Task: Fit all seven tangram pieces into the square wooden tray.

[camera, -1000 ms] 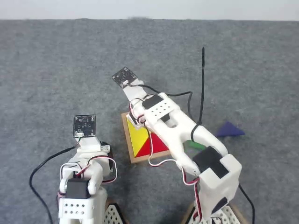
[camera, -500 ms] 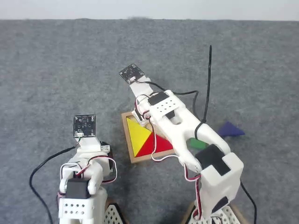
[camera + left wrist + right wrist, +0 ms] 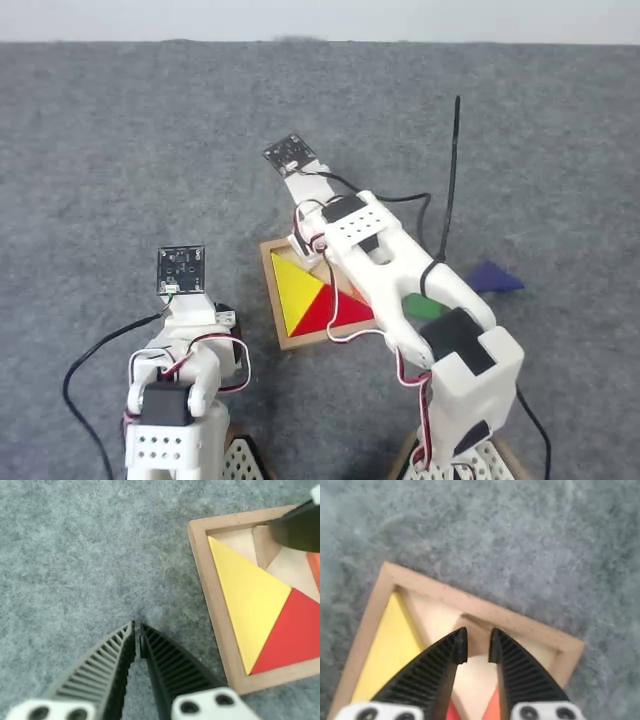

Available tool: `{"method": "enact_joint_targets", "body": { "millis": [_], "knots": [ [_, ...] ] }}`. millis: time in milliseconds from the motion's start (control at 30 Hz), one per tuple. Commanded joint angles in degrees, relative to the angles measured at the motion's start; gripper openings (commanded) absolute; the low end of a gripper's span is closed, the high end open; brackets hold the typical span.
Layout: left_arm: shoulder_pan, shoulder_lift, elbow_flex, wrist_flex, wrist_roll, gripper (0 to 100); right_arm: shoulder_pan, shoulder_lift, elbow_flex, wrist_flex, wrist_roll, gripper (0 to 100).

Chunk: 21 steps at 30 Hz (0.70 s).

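wooden tray (image 3: 218, 610), one yellow triangle (image 3: 247, 600), one red triangle (image 3: 292, 635) inside; left gripper (image 3: 137, 627) closed, right gripper (image 3: 477, 645) narrowly parted.

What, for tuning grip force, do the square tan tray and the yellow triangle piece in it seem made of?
Square tan tray: likely unfinished wood; pale tan rim with faint grain, matte. Yellow triangle piece: probably painted wood, though plastic is possible; flat, even colour, low sheen, crisp edges.

No readable text, labels or numbers anywhere I can see, on my arms, the pieces or the worktop.
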Motion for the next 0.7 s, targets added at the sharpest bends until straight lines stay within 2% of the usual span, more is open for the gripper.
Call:
{"method": "enact_joint_targets", "body": {
  "millis": [0, 400, 667],
  "knots": [
    [-0.35, -1.14, -0.75, 0.09, -0.53, 1, 1.01, -1.19, 0.44, 3.03, -1.05, 6.6],
    [-0.35, -1.14, -0.75, 0.09, -0.53, 1, 0.04, -9.27, 9.58, -0.48, -2.37, 6.6],
    [-0.35, -1.14, -0.75, 0.09, -0.53, 1, 0.04, -9.45, 5.36, -1.63, -2.46, 6.6]
  ]
}}
